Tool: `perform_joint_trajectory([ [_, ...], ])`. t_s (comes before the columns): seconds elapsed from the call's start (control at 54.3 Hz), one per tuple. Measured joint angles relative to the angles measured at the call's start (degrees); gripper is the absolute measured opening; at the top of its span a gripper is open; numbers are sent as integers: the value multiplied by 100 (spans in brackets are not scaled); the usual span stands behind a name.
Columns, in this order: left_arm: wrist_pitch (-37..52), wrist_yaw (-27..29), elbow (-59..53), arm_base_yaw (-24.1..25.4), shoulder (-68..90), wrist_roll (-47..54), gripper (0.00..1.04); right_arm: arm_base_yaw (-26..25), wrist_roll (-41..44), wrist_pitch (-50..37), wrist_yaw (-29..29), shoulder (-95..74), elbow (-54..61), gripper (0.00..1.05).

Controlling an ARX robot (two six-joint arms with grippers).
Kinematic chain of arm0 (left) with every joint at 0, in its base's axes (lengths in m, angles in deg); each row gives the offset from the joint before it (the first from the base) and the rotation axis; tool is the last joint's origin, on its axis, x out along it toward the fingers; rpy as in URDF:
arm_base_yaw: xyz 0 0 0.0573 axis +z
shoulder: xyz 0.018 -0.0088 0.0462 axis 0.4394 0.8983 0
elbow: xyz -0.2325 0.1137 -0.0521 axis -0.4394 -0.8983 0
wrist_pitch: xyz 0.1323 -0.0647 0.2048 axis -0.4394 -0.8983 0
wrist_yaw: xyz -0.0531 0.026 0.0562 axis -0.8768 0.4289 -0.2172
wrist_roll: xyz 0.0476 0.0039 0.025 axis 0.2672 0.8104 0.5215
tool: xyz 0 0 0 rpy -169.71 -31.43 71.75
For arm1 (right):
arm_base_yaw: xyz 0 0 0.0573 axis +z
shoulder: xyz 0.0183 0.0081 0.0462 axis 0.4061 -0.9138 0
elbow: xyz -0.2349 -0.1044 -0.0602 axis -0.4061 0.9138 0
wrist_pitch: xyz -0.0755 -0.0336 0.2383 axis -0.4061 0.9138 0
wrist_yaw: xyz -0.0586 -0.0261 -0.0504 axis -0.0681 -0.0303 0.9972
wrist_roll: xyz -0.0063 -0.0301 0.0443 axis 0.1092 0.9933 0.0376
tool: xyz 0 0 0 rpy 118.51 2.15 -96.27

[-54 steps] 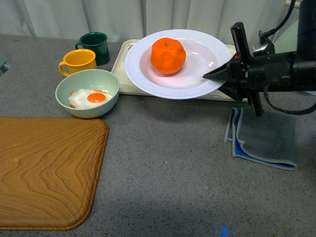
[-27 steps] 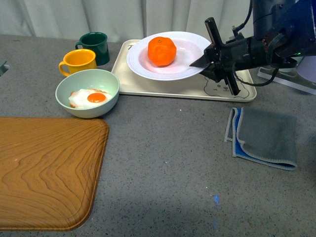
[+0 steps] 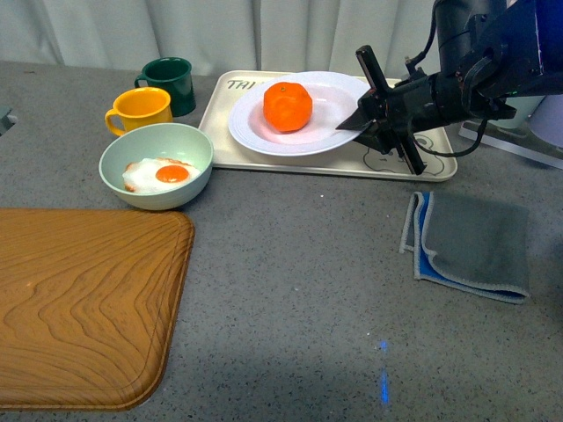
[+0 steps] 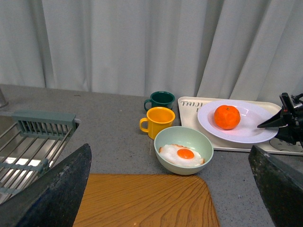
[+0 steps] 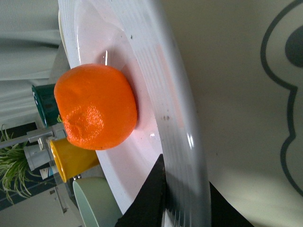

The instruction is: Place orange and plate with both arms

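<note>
The orange (image 3: 288,105) lies in the white plate (image 3: 264,134), which is on or just above the cream bear-print tray (image 3: 422,165) at the back. My right gripper (image 3: 362,121) is shut on the plate's right rim. In the right wrist view its black fingers (image 5: 151,198) pinch the ribbed rim (image 5: 182,118), with the orange (image 5: 94,106) beside them. The left wrist view shows the orange (image 4: 227,117) and the plate (image 4: 246,135) far off. My left gripper (image 4: 170,184) is open and empty, above the wooden board (image 4: 142,201), and is out of the front view.
A pale green bowl with a fried egg (image 3: 157,165) stands left of the tray, with a yellow mug (image 3: 139,110) and a dark green mug (image 3: 169,83) behind it. A large wooden board (image 3: 84,303) lies front left. A grey cloth (image 3: 471,246) lies right. A sink rack (image 4: 28,146) shows in the left wrist view.
My right gripper has carried the plate with the orange back and down from above the table to the cream tray. The plate now looks smaller and lower.
</note>
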Motion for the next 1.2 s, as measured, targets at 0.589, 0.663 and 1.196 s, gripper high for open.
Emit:
perform_joint_trajectory([
  [0.589, 0, 0, 0, 0, 0, 0, 98, -68, 1344, 74, 664, 850, 728, 96],
  [0.663, 0, 0, 0, 0, 0, 0, 98, -28, 1869, 79, 986, 1198, 990, 95],
  [1.196, -2, -2, 0, 0, -2, 0, 98, -317, 5482, -6994, 3897, 3762, 6190, 19],
])
